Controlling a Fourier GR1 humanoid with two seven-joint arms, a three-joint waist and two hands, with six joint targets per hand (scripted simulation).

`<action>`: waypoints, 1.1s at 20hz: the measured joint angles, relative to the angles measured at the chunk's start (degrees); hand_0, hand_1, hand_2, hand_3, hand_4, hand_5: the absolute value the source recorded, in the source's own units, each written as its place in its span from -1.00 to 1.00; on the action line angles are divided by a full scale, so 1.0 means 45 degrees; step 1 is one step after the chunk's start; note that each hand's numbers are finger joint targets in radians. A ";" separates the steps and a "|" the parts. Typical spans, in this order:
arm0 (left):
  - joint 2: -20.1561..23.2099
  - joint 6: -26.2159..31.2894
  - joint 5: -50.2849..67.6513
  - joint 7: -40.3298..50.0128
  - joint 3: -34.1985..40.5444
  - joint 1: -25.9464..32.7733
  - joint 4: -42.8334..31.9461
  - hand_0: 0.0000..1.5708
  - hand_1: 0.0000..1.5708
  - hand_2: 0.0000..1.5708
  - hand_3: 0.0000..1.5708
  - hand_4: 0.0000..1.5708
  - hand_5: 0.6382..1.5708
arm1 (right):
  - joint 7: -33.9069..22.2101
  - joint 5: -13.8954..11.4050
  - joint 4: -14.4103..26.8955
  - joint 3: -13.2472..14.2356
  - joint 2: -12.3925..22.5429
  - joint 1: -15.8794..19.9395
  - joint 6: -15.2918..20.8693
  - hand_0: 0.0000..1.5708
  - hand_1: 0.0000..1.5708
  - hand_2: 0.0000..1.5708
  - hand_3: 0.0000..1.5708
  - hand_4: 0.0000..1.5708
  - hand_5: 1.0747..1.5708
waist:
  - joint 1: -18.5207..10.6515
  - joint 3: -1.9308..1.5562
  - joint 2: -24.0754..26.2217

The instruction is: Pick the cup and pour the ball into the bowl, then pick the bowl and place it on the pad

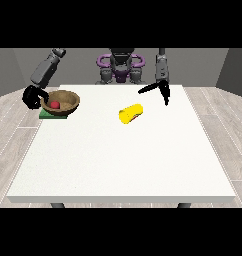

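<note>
1. The white bench (pixel 123 160) fills the middle of the view, with the robot (pixel 120 67) small behind its far edge.
2. The brown bowl (pixel 63 102) sits on the green pad (pixel 48 115) at the bench's far corner, at the view's left. Only the near edge of the pad shows beneath it.
3. The red ball (pixel 54 104) lies inside the bowl, toward its left side.
4. The yellow cup (pixel 130 113) lies on its side on the bench, near the middle and well apart from the bowl, its mouth pointing toward the view's left.
5. The hand at the view's left (pixel 33 96) is at the bowl's left rim. Its fingers are curled, but I cannot tell whether they hold the rim or only touch it.
6. The hand at the view's right (pixel 158 89) hangs above the bench beyond the cup. Its thumb and fingers are spread wide apart and straight, with nothing between them.
</note>
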State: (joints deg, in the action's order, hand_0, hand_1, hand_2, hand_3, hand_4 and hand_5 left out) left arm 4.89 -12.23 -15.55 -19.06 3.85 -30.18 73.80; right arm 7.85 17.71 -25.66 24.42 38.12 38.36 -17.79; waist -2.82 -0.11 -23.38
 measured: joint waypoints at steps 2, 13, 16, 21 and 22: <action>0.0081 -0.0048 -0.0106 0.0289 -0.0092 -0.0157 0.0664 -1.00 -1.00 -1.00 -1.00 -1.00 0.98 | 0.0414 -0.0021 0.0248 0.0170 0.0568 0.0126 -0.0242 1.00 1.00 1.00 -1.00 0.32 0.99 | -0.0088 -0.0011 -0.0533; 0.0000 -0.0154 -0.0641 0.1681 -0.0829 0.0368 0.3482 -1.00 -1.00 -1.00 -1.00 -1.00 0.99 | 0.1313 -0.0235 0.1395 0.0420 0.1725 0.0679 -0.0805 1.00 1.00 1.00 -1.00 0.06 0.99 | -0.0085 -0.0002 -0.1355; 0.0044 -0.0007 -0.0553 0.1926 -0.0814 0.0598 0.3683 -1.00 -1.00 -1.00 -1.00 -1.00 0.99 | 0.0960 0.0001 0.1672 0.0612 0.1839 0.0798 -0.1043 1.00 1.00 1.00 -1.00 -0.10 0.99 | -0.0016 0.0005 -0.1119; 0.0259 0.0395 -0.0130 0.2087 -0.0532 0.0728 0.3688 -1.00 -1.00 -1.00 -1.00 -1.00 0.99 | 0.0485 0.0076 0.1868 0.0616 0.1956 0.0680 -0.1231 1.00 1.00 1.00 0.32 -0.07 1.00 | 0.0021 0.0012 -0.0688; 0.0256 0.0384 -0.0139 0.2084 -0.0521 0.0701 0.3649 -1.00 -1.00 -1.00 -1.00 -1.00 0.99 | 0.0475 -0.0007 0.1843 0.0512 0.1848 0.0651 -0.1203 1.00 1.00 1.00 0.30 -0.07 0.99 | 0.0016 0.0014 -0.0645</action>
State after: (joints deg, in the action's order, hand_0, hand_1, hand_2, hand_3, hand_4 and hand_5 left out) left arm 6.04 -10.50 -16.17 -9.68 1.51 -27.02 90.22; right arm 9.99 17.68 -17.37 26.72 46.44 41.29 -23.20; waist -2.74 -0.05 -26.29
